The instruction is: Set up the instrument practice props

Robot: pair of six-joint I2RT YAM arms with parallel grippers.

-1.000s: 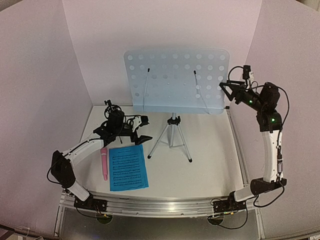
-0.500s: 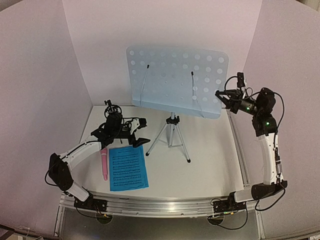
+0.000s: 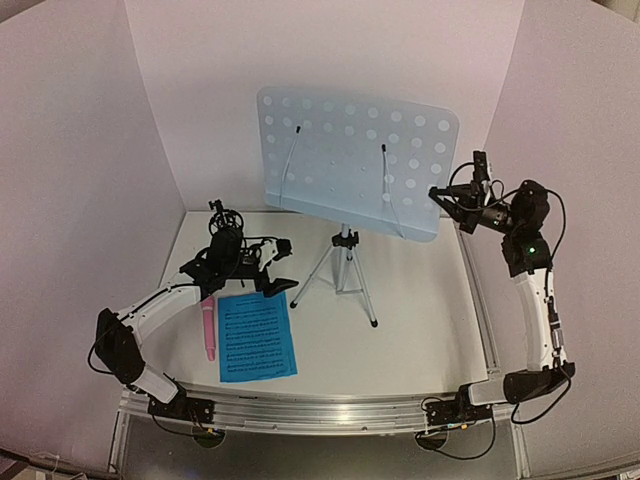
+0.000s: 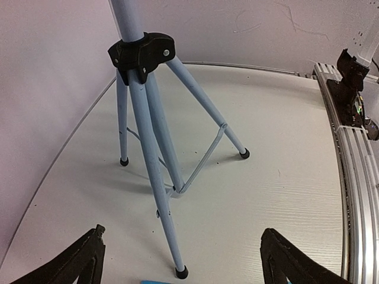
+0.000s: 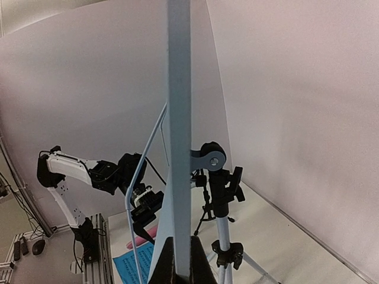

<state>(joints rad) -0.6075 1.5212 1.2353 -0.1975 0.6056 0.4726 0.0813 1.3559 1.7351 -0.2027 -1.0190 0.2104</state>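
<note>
The pale-blue perforated music-stand desk (image 3: 355, 160) stands high at the far middle, skewed so that its right end sits lower in the overhead view. Its silver tripod legs (image 3: 340, 272) are spread on the tabletop (image 3: 420, 320). At the near left the blue sheet-music page (image 3: 256, 335) lies flat, with the pink microphone (image 3: 208, 330) just beside its left edge. The small black mic mount (image 3: 222, 214) stands farther back, partly hidden.

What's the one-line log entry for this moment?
right gripper: shut on stand desk | left gripper: open, facing tripod legs | sheet music, microphone: on table

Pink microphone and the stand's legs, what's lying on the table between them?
The blue music sheet lies between the pink microphone and the stand's legs, seen in the top view.
</note>
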